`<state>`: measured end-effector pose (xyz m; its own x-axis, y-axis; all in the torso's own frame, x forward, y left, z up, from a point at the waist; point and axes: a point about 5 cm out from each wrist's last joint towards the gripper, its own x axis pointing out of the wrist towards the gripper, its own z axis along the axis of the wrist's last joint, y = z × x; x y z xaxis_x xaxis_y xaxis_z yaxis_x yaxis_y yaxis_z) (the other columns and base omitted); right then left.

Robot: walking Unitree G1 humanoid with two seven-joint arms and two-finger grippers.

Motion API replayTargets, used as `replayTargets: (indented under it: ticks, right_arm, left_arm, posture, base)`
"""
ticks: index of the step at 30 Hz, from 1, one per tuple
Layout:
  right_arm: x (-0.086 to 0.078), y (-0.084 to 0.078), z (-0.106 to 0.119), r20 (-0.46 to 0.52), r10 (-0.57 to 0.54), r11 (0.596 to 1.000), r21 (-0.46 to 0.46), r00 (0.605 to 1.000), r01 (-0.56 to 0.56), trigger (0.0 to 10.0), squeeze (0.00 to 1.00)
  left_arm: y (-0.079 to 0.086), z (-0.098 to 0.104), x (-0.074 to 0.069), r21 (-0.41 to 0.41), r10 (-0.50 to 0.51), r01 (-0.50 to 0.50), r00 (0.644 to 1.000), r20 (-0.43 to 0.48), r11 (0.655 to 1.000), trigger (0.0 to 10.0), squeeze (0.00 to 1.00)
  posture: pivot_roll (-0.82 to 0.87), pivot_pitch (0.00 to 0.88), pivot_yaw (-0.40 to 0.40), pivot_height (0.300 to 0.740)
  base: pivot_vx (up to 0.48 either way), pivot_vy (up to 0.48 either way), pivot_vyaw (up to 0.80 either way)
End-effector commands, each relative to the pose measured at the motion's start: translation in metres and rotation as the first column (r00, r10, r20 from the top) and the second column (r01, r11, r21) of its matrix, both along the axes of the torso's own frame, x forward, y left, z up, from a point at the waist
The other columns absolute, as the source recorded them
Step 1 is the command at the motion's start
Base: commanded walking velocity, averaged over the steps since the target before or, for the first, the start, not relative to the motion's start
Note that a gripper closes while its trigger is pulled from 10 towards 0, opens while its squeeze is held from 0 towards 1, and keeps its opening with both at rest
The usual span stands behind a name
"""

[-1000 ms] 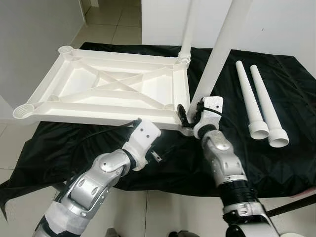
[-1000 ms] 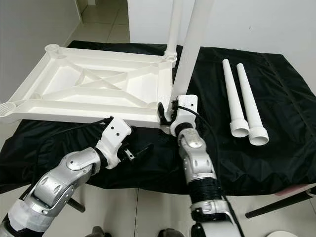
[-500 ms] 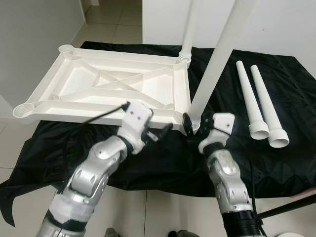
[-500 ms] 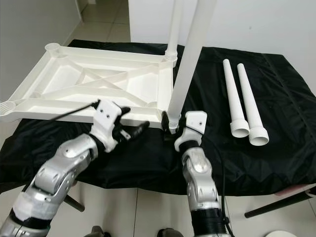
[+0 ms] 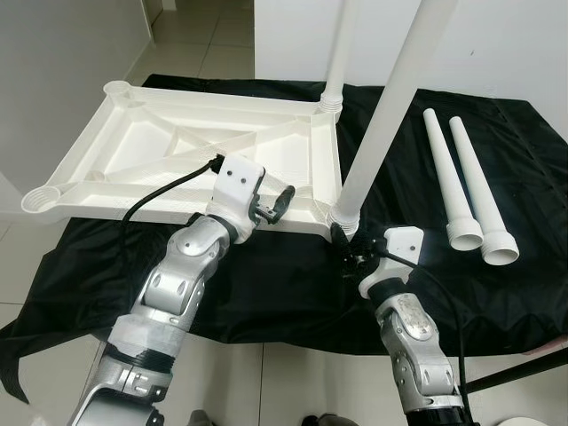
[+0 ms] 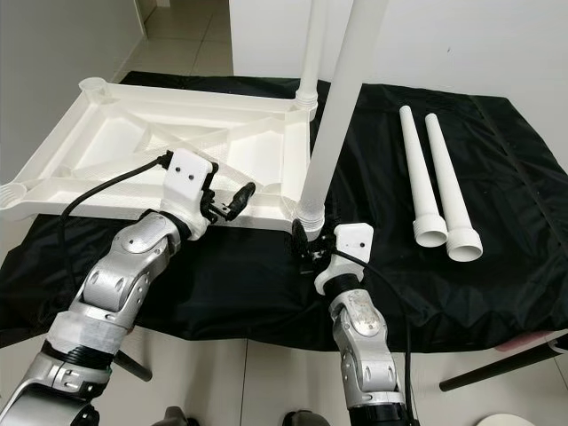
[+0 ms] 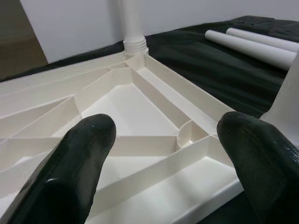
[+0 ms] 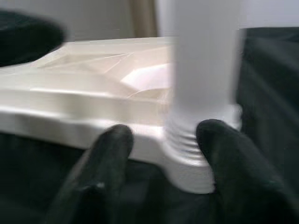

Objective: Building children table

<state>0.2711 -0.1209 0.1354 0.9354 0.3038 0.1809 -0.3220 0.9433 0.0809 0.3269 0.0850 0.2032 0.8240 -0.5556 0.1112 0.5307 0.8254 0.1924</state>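
The upturned white tabletop point(image 5: 191, 164), ribbed plastic, lies at the frame's upper left on a black cloth point(image 5: 293, 284), with two tapered legs standing in its corners. Our right gripper point(image 5: 344, 251) sits below the nearer leg point(image 5: 383, 115), fingers apart beside its threaded collar; our left gripper point(image 5: 277, 202) hovers open-fingered over the rim. Next we judge the nearer leg needs more screwing in.

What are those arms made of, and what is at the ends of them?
Both arms are shiny silver, built of rounded jointed segments with black ribbed rings between them. Each ends in a white boxy wrist block carrying two long black fingers, rounded at the tips. The left gripper has a black cable looping back from its block; the right gripper has one too. White wrapping covers the left arm's upper part.
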Motion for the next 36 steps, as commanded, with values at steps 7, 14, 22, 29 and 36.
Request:
replayTargets:
  ticks: [7, 14, 22, 29, 36]
  right_arm:
    - [0.002, 0.013, -0.004, -0.031, 0.144, 0.989, -0.022, 0.989, -0.144, 10.0, 0.00]
    - [0.020, 0.009, 0.006, -0.003, 0.159, 0.986, -0.057, 0.987, -0.159, 10.0, 0.00]
    - [0.030, 0.003, 0.011, 0.018, 0.130, 0.990, -0.055, 0.991, -0.129, 10.0, 0.00]
    - [0.034, -0.007, 0.013, 0.026, 0.066, 0.997, -0.034, 0.998, -0.065, 10.0, 0.00]
    - [0.036, -0.018, 0.008, 0.000, -0.001, 1.000, -0.003, 1.000, 0.001, 10.0, 0.00]
  left_arm:
    - [0.001, -0.018, -0.009, 0.059, -0.112, 0.114, 0.993, -0.033, 0.992, 10.0, 0.00]
    - [0.013, -0.049, -0.013, 0.223, -0.140, 0.166, 0.982, -0.130, 0.960, 10.0, 0.00]
    - [0.032, -0.064, 0.008, 0.335, 0.033, 0.022, 0.987, -0.158, 0.942, 10.0, 0.00]
    - [0.046, -0.058, 0.025, 0.353, 0.123, -0.068, 0.983, -0.136, 0.933, 10.0, 0.00]
    - [0.053, -0.063, 0.032, 0.413, 0.127, -0.051, 0.979, -0.159, 0.909, 10.0, 0.00]
  posture:
    - [-0.07, 0.086, 0.009, 0.740]
    - [-0.08, 0.079, 0.024, 0.740]
    - [-0.09, 0.070, 0.038, 0.740]
    - [-0.10, 0.066, 0.058, 0.740]
    - [-0.11, 0.064, 0.084, 0.740]
  base:
    - [0.000, 0.000, 0.00]
    - [0.000, 0.000, 0.00]
    - [0.000, 0.000, 0.00]
    - [0.000, 0.000, 0.00]
    - [0.000, 0.000, 0.00]
